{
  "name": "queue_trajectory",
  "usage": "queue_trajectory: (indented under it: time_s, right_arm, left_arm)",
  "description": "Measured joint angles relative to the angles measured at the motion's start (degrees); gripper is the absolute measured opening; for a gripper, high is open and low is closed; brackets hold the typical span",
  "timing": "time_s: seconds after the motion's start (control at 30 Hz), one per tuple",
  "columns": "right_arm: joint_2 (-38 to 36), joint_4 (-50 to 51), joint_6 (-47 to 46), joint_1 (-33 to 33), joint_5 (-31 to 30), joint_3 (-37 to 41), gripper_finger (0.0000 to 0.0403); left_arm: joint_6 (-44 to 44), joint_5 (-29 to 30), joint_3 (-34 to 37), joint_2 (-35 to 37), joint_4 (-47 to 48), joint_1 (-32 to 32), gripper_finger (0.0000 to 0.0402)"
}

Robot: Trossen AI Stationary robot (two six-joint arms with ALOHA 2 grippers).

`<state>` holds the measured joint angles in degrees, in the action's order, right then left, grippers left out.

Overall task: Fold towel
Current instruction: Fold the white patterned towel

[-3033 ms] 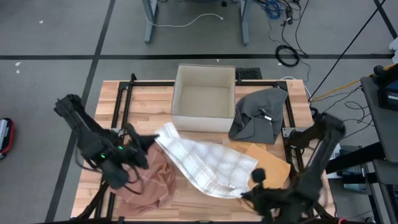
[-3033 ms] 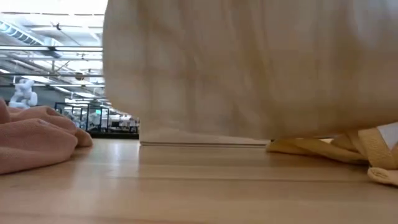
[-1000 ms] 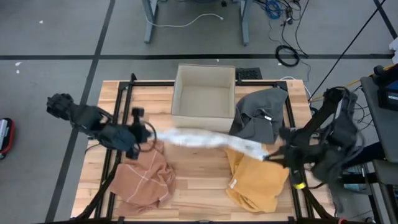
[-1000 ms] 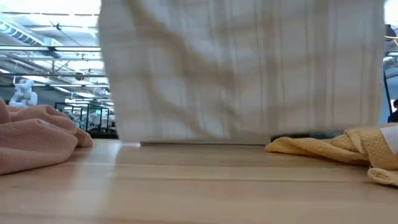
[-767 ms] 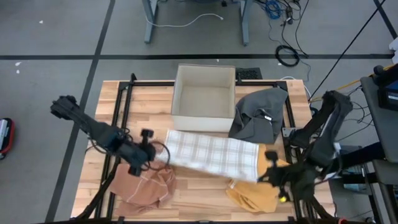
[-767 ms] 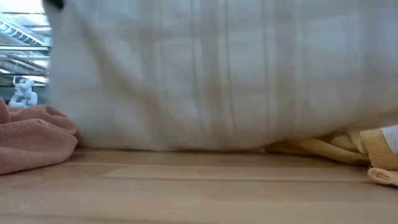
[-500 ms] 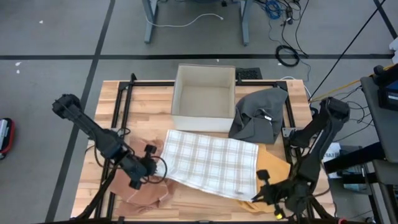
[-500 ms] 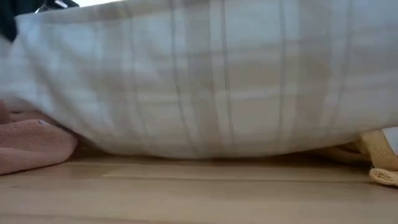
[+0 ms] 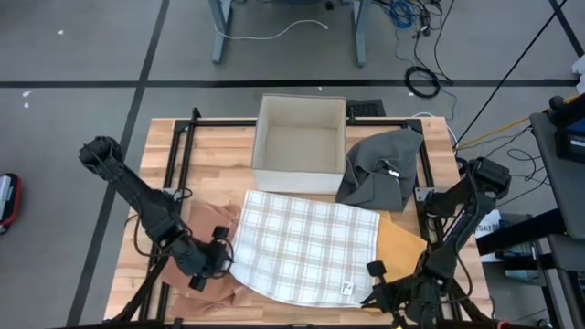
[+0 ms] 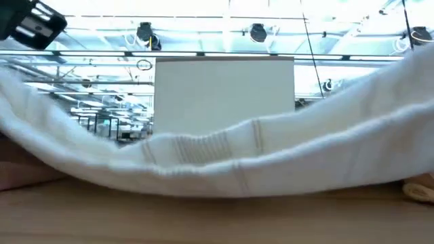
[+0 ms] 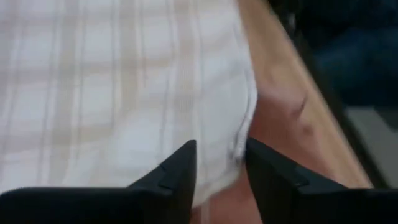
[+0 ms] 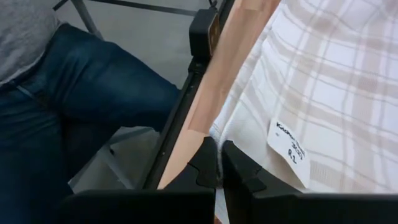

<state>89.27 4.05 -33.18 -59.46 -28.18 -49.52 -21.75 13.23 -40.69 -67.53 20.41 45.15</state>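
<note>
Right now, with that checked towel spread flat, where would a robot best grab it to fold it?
Probably at the two near corners of the checked towel: the edge there lies along the table's front, and thin cloth pinches easily from the side. The right end effector is already shut on one corner.

Left tool (image 9: 222,259) low at near-left, fingers parted, right tool (image 9: 373,285) near-right, fingers together

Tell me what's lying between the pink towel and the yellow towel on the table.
The white plaid towel lies spread flat between the pink towel and the yellow towel, overlapping both; the high view shows this.
</note>
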Motion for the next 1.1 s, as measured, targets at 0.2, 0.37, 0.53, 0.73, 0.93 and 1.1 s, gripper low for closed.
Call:
queue_trajectory:
  time_s: [0.2,0.37,0.53,0.73,0.93,1.1]
  right_arm:
    - [0.0,0.26,3.2,1.56,-0.15,-0.3,0.0]
    - [0.0,1.03,8.04,3.73,0.0,-2.7,0.0]
    - [0.0,3.62,13.52,6.11,0.02,-6.37,0.0]
    - [0.0,11.34,15.85,8.9,0.02,-10.59,0.0]
    - [0.0,14.72,15.92,11.26,-0.01,-12.0,0.0]
    - [0.02,15.52,15.92,12.41,0.01,-12.0,0.0]
  left_arm:
    - [17.11,8.69,0.0,-4.81,-22.59,-1.38,0.0164]
    - [27.26,7.18,-0.74,-16.83,-44.54,-7.14,0.0165]
    - [29.69,3.26,-8.78,-30.98,-54.02,-12.91,0.0165]
    - [30.08,-1.7,-24.76,-43.9,-53.35,-16.5,0.0165]
    - [32.7,3.94,-37.1,-51.1,-43.24,-16.9,0.0165]
    - [31.88,6.8,-42.52,-54.48,-38.38,-17.28,0.0165]
